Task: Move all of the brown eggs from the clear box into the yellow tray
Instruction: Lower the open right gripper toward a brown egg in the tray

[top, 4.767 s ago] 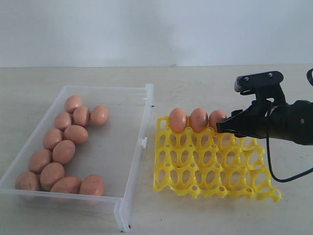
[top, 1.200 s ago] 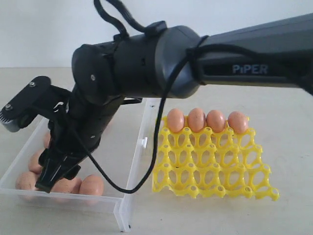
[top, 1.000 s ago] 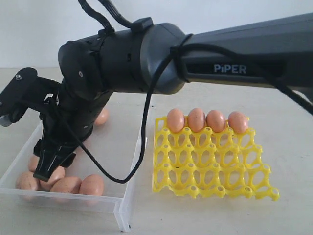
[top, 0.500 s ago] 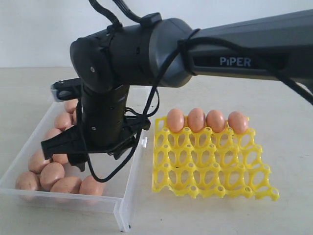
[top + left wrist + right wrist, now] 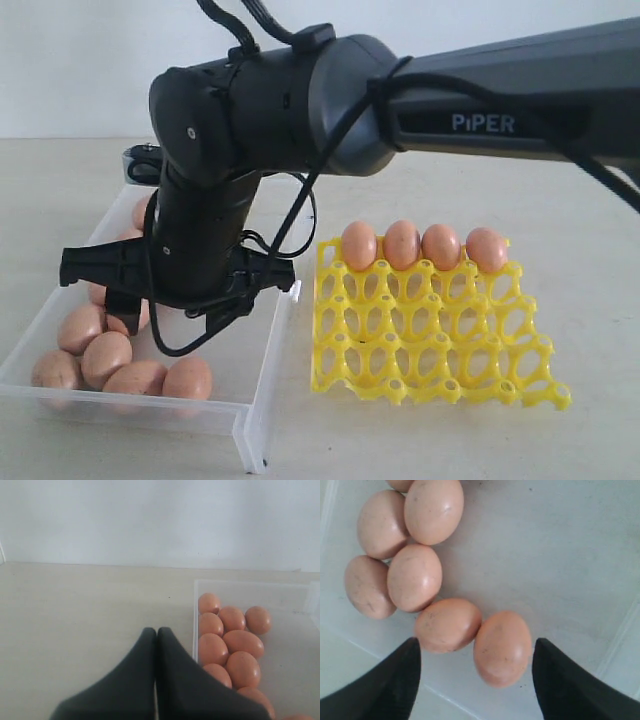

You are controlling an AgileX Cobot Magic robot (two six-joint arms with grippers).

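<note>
Several brown eggs (image 5: 105, 358) lie along the left side and front of the clear box (image 5: 262, 380). More brown eggs (image 5: 404, 243) fill the back row of the yellow tray (image 5: 430, 340). My right gripper (image 5: 168, 312) reaches across and hangs over the box, pointing down, open. In the right wrist view the right gripper (image 5: 476, 645) has its black fingers on either side of two eggs, with one egg (image 5: 502, 647) nearly between them and untouched. My left gripper (image 5: 156, 630) is shut with nothing in it, over bare table beside the box wall (image 5: 195, 610).
The right arm's thick black body (image 5: 300, 110) and its cable hang over the box and hide its back half. The box's tall right wall with a clip tab (image 5: 294, 290) stands between box and tray. Pale table (image 5: 600, 300) surrounds both.
The right arm came from the tray's back row to the box, then turned its wrist and shifted right, so the open gripper now points down over the front eggs. The eggs in the tray stayed put.
</note>
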